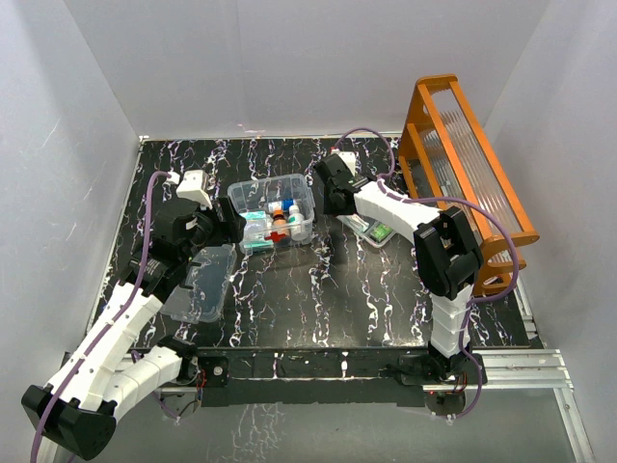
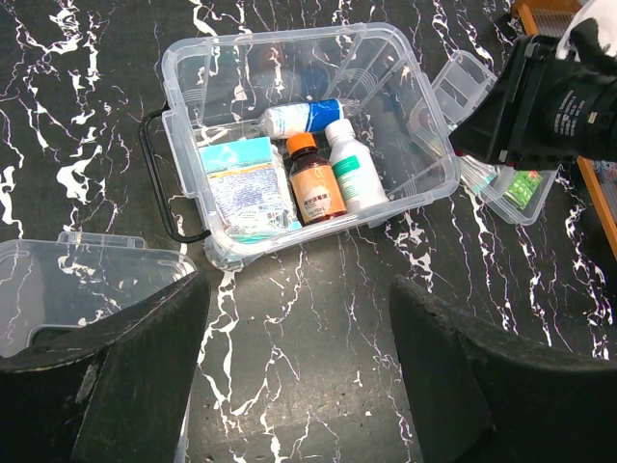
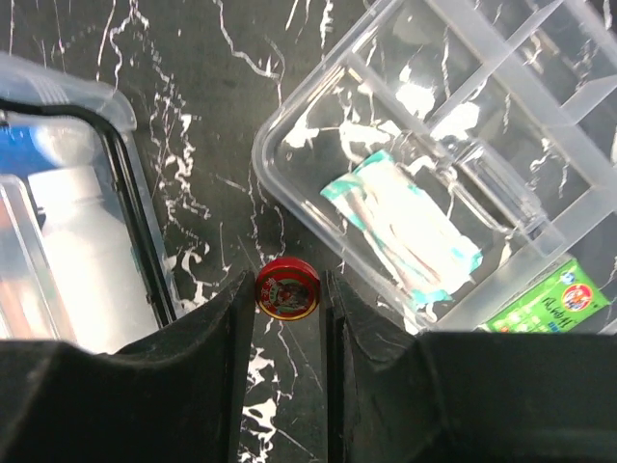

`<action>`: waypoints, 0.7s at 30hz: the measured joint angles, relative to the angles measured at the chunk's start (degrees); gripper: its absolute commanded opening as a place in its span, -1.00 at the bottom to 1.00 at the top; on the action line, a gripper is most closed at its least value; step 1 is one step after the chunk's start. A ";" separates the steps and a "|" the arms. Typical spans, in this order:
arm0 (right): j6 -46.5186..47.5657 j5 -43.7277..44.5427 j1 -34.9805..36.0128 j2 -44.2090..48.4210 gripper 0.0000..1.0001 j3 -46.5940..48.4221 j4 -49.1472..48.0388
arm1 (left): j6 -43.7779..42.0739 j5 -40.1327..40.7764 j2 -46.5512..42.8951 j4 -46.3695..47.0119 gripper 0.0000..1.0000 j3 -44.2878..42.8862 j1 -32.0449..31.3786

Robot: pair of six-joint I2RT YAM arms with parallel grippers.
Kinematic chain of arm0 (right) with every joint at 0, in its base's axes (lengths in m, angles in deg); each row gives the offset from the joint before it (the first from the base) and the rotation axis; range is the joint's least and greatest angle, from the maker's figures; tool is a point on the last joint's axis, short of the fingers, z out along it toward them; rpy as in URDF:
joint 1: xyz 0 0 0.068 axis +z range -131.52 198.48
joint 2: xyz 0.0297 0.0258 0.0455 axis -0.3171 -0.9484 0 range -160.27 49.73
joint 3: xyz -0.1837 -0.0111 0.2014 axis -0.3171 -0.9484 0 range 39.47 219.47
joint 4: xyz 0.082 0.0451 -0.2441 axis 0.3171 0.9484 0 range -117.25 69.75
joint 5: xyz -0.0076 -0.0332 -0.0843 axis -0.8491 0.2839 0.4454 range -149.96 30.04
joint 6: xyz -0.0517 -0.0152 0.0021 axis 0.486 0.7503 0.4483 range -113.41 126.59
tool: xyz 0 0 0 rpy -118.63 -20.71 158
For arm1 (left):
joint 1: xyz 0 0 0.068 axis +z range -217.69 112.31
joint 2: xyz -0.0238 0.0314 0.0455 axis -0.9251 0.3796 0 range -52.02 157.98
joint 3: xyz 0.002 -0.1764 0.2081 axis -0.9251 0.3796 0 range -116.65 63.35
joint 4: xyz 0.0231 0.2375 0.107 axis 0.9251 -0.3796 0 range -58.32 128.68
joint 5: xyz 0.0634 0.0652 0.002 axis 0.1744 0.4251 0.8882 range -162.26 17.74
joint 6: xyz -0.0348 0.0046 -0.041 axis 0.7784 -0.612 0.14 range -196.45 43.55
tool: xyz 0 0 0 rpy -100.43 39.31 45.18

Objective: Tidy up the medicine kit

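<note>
Lid (image 1: 202, 282) lies flat at left on the surface (image 1: 318, 309). Left claw (image 2: 299, 289) is spread wide and empty, hovering near the box (image 2: 289, 40). Box sits centre, open, with bottles (image 2: 313, 188) and a packet (image 2: 246, 188) inside. Right claw (image 3: 286, 299) pinches a red tin (image 3: 287, 286) on the surface between box and tray (image 3: 501, 96).

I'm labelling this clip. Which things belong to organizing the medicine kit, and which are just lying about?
Job: clear box, lid, divided tray, red tin, brown bottle, white bottle, sachet.
Lying about: orange rack.
</note>
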 measured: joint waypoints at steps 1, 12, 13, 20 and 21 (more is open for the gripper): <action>0.09 0.39 -0.15 0.22 -0.49 0.11 -0.33 | 0.02 0.00 0.00 -0.02 0.47 0.00 0.00; 1.73 3.87 -5.42 -3.78 -0.49 6.05 -1.22 | -0.02 0.63 0.00 -0.44 0.47 0.00 0.00; 1.95 4.07 -5.90 -4.55 -0.49 6.84 -1.42 | -0.02 0.66 0.00 -0.46 0.47 0.00 0.00; 2.84 3.85 -8.76 -9.42 -0.48 11.52 -2.01 | -0.09 0.87 0.02 -0.63 0.47 0.00 0.00; 2.95 3.63 -9.09 -9.99 -0.47 11.96 -2.01 | -0.13 0.92 0.02 -0.68 0.47 0.00 0.00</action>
